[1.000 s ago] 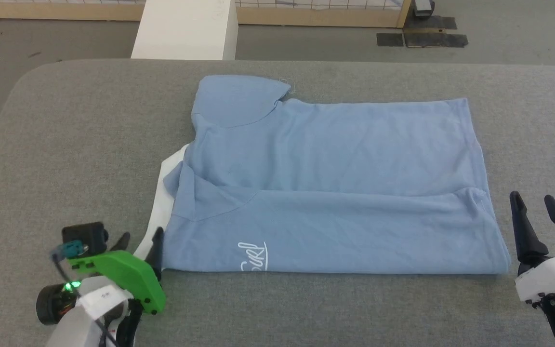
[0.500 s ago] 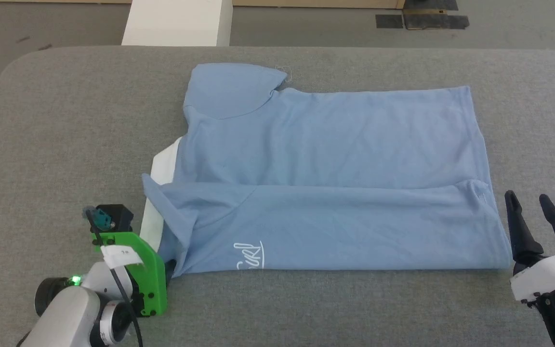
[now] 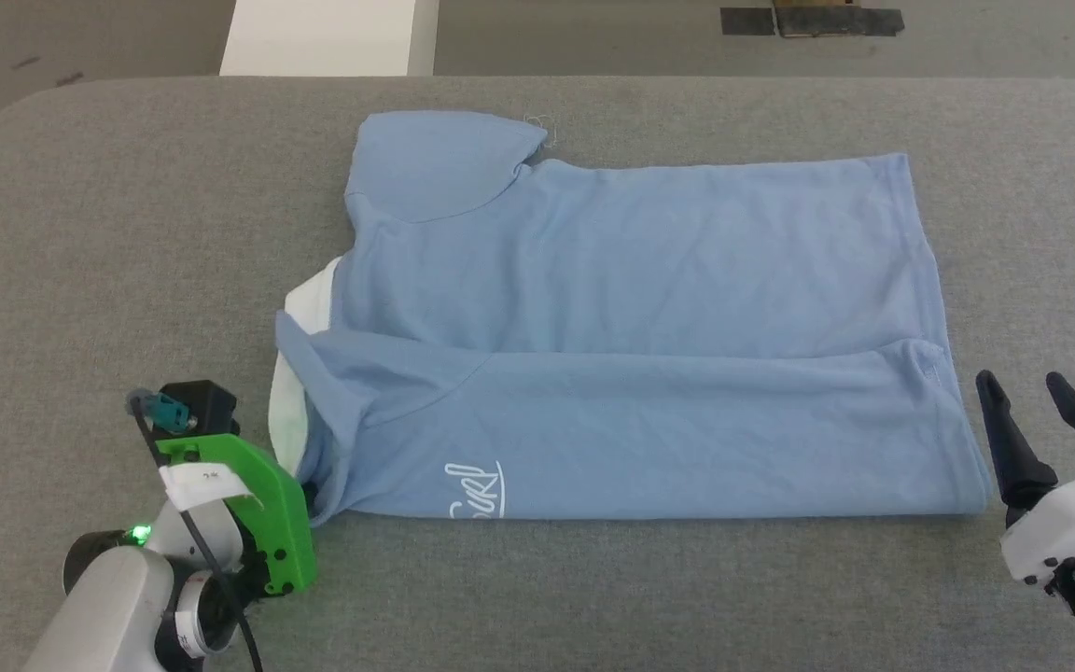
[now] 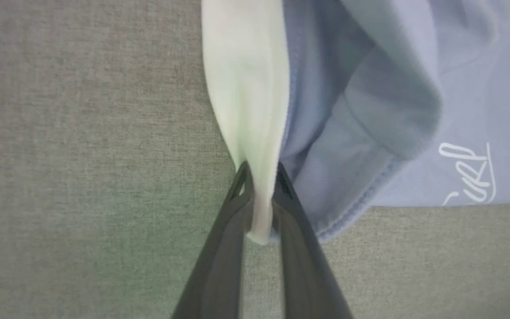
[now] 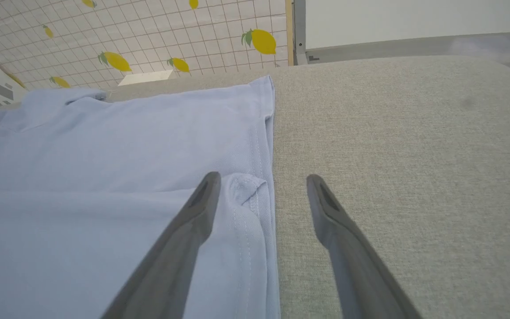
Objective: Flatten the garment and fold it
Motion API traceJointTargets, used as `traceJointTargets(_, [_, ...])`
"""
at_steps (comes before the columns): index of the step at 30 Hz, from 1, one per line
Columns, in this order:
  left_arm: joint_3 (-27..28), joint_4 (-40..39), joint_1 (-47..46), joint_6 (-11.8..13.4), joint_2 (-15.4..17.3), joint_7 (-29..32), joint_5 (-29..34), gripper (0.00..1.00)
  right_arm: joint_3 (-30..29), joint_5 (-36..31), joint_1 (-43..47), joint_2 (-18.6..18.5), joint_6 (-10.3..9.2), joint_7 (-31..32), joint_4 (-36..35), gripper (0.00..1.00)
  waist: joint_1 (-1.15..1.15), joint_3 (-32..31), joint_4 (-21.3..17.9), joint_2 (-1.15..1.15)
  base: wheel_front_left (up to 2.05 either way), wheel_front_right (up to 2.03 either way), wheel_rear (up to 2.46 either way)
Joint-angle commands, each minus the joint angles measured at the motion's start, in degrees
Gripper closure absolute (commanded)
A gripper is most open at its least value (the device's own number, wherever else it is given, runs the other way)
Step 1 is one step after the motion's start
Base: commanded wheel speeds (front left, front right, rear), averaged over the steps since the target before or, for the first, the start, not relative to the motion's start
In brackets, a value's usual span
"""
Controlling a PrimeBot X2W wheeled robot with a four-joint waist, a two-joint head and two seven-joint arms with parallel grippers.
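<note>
Grey cloth-covered tabletop (image 3: 593, 597) is seen under everything, with a white block (image 3: 323, 37) standing beyond the shirt's far sleeve. Across the middle lies the light blue shirt (image 3: 631, 308), neck end to the left and hem to the right, with its near strip folded over onto the body. At the shirt's left end a white panel (image 3: 287, 420) is exposed, bulging out from under the blue. The right gripper (image 3: 1021, 381) is held just off the shirt's near right corner, spread wide and empty; one finger is seen over the hem and the other over bare table. The left gripper (image 4: 259, 168) is pinched narrow on the near tip of the white panel, at the shirt's near left corner. A small white script logo (image 3: 477, 490) sits on the folded strip, close to that corner. Only the white layer appears to be caught, while the blue edge lies beside the finger. If a pull is made, the white layer could be drawn out alone. With the hem end unheld, the fold could be dragged askew or bunched.
</note>
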Motion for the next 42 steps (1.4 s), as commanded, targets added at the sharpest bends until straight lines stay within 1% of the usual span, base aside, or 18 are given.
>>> traceJointTargets(1, [0.7,-0.4,0.6,0.6,-0.3,-0.7,-1.0,1.00,0.4,-0.8,-0.7,-0.6,-0.09,2.6,-0.7,0.00,0.00,0.0,0.0,0.00,0.00,0.00,0.00])
traceJointTargets(3, [1.4,-1.2,1.0,1.1,-0.1,-1.1,-1.2,1.00,0.5,-1.6,-0.7,-1.3,-0.09,8.1,-1.6,0.00,0.00,-0.1,-0.1,0.00,0.00,0.00,0.00])
traceJointTargets(5, [2.0,-2.0,1.6,1.4,0.0,-1.4,-1.5,1.00,0.7,-2.7,-0.6,-1.8,-0.09,15.2,-2.5,0.00,0.00,0.0,-0.2,0.00,0.00,0.00,0.00])
traceJointTargets(8, [2.4,-3.0,2.4,1.8,0.2,-1.7,-1.7,1.00,0.7,-3.7,-0.9,-1.4,-0.09,25.7,-4.5,0.00,0.00,0.3,-0.3,0.00,0.00,0.00,0.00])
traceJointTargets(10, [2.5,-3.5,2.7,1.9,0.1,-1.9,-1.8,1.00,1.0,-4.6,-1.3,-1.2,-0.09,31.7,-5.7,0.00,0.00,0.7,-0.3,0.00,0.00,0.00,0.00])
traceJointTargets(14, [2.3,-4.0,2.7,1.8,-0.3,-2.2,-2.0,1.00,2.2,-7.6,-2.1,-1.0,-0.09,40.9,-6.4,0.00,0.00,1.6,0.2,0.00,0.00,0.00,0.00])
traceJointTargets(18, [2.1,-4.0,2.3,1.6,-0.6,-2.5,-2.1,1.00,4.2,-9.9,-3.2,-0.7,-0.09,46.2,-5.8,0.00,0.00,2.4,0.6,0.00,0.00,0.00,0.00])
traceJointTargets(22, [2.0,-3.9,1.9,1.5,-0.7,-2.9,-2.1,1.00,6.6,-11.2,-4.3,-0.8,-0.09,48.7,-4.6,0.00,0.00,3.2,0.9,0.00,0.00,0.00,0.00])
traceJointTargets(26, [1.8,-3.7,1.6,1.3,-0.9,-3.2,-2.2,1.00,8.2,-10.9,-5.1,-1.3,-0.09,50.1,-3.4,0.00,0.00,3.7,1.2,0.00,0.00,0.00,0.00])
traceJointTargets(27, [1.7,-3.6,1.5,1.2,-1.0,-3.3,-2.2,1.00,8.4,-10.5,-5.3,-1.4,-0.09,50.6,-3.1,0.09,0.00,3.7,1.2,0.00,0.00,0.00,0.00])
traceJointTargets(28, [1.7,-3.5,1.5,1.1,-1.2,-3.5,-2.5,1.00,8.6,-9.9,-5.6,-1.8,-0.09,50.5,-3.3,0.85,0.00,3.7,1.3,0.00,0.00,0.00,0.00])
traceJointTargets(29, [1.8,-3.4,1.5,1.0,-1.2,-3.6,-2.5,1.00,8.5,-9.5,-5.8,-2.0,-0.09,50.4,-3.3,1.00,0.00,3.6,1.3,0.00,0.00,0.00,0.00])
traceJointTargets(33, [2.1,-3.0,1.9,0.8,-1.3,-4.2,-3.0,1.00,7.4,-8.3,-6.0,-2.8,-0.09,49.8,-3.9,1.00,0.00,2.9,1.0,0.00,0.00,0.00,0.00])
traceJointTargets(37, [2.8,-3.2,2.3,0.8,-1.2,-4.7,-3.7,1.00,4.6,-7.6,-6.3,-2.8,-0.09,47.8,-5.3,1.00,0.00,1.8,0.7,0.00,0.00,0.00,0.00])
traceJointTargets(42, [4.6,-5.1,3.6,1.4,-0.4,-5.5,-4.4,1.00,1.8,-6.1,-5.0,-2.9,-0.09,47.2,-8.1,1.00,0.00,-0.3,0.6,0.00,0.00,0.00,0.00])
